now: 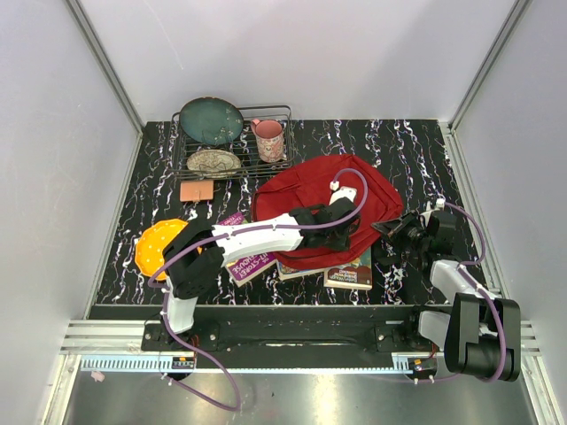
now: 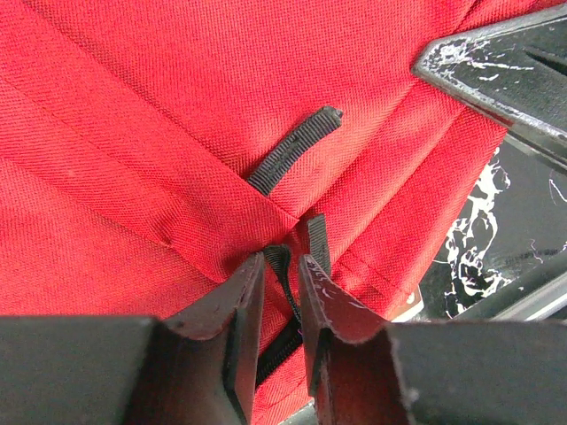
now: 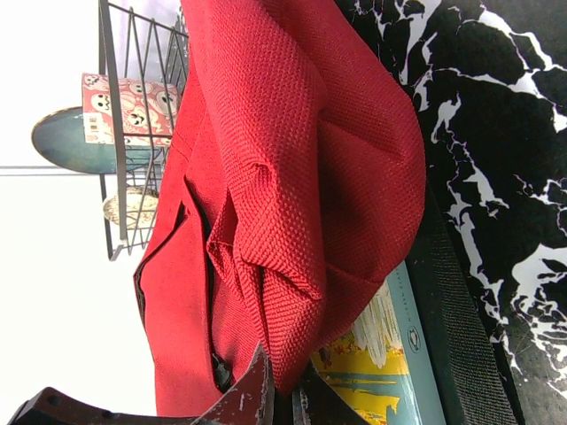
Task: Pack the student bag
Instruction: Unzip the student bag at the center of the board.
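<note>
The student bag [image 1: 323, 208] is a large dark-red fabric backpack lying flat mid-table on top of books. My left gripper [image 1: 344, 212] reaches over the bag from the left. In the left wrist view my left gripper [image 2: 282, 266] is part open around a black zip pull [image 2: 285, 258] at the end of a zip on the red fabric [image 2: 177, 106]. My right gripper [image 1: 386, 227] is at the bag's right edge. In the right wrist view my right gripper [image 3: 288, 394] is shut on a fold of the bag's fabric [image 3: 292, 177], just above a book.
A yellow and teal book [image 3: 381, 354] lies under the bag, with more books [image 1: 252, 261] at its front. An orange plate [image 1: 158, 250] sits front left. A wire rack [image 1: 232, 168] at the back holds a teal plate [image 1: 211, 119], a pink mug [image 1: 269, 139] and a patterned dish [image 1: 213, 161].
</note>
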`<state>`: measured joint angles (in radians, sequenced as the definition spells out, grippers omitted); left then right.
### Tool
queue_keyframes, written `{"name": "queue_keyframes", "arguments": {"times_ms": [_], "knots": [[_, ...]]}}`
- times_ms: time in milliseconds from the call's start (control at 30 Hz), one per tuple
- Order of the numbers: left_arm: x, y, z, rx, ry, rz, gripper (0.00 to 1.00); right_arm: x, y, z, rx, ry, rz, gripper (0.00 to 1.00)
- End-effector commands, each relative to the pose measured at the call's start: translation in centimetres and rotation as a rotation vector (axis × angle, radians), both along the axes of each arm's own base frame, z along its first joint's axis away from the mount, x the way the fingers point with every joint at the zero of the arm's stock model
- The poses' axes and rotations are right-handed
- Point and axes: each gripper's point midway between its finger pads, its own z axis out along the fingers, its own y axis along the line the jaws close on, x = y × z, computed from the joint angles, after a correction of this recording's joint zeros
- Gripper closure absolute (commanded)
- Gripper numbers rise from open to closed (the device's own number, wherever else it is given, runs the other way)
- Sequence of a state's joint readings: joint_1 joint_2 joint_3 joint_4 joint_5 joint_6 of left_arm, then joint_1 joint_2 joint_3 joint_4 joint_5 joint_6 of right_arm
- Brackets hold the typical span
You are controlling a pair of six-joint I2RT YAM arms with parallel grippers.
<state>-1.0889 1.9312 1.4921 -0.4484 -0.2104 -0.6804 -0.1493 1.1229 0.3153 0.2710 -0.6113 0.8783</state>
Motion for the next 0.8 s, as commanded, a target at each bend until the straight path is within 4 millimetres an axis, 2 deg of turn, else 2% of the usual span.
{"name": "queue_keyframes", "arguments": {"times_ms": [0, 133, 300, 367, 467, 533, 733, 767], "knots": [[0.3, -0.8, 0.6, -0.026, -0.013, -0.009, 0.73, 0.7, 0.9, 2.7, 0.005, -0.085, 0.062, 0.96], [0.2, -0.6, 0.0, -0.009, -0.013, -0.002, 0.76, 0.7, 0.9, 2.7, 0.008, -0.084, 0.066, 0.96], [0.3, -0.3, -0.8, 0.015, -0.012, 0.003, 0.88, 0.6, 1.0, 2.9, 0.012, -0.088, 0.070, 0.96], [0.3, -0.4, -0.9, 0.020, -0.015, -0.003, 0.83, 0.6, 1.1, 2.9, 0.014, -0.090, 0.074, 0.96], [0.1, -0.6, -1.0, 0.022, -0.011, -0.012, 0.64, 0.7, 1.1, 3.1, 0.016, -0.092, 0.075, 0.96], [0.1, -0.8, -1.2, 0.023, -0.009, -0.017, 0.62, 0.7, 1.1, 3.2, 0.017, -0.094, 0.078, 0.96], [0.0, -0.8, -1.6, 0.036, -0.006, -0.019, 0.85, 0.7, 1.1, 3.2, 0.016, -0.095, 0.078, 0.96], [0.1, -0.7, -1.6, 0.039, -0.008, -0.015, 0.93, 0.7, 1.1, 3.1, 0.019, -0.092, 0.077, 0.96]]}}
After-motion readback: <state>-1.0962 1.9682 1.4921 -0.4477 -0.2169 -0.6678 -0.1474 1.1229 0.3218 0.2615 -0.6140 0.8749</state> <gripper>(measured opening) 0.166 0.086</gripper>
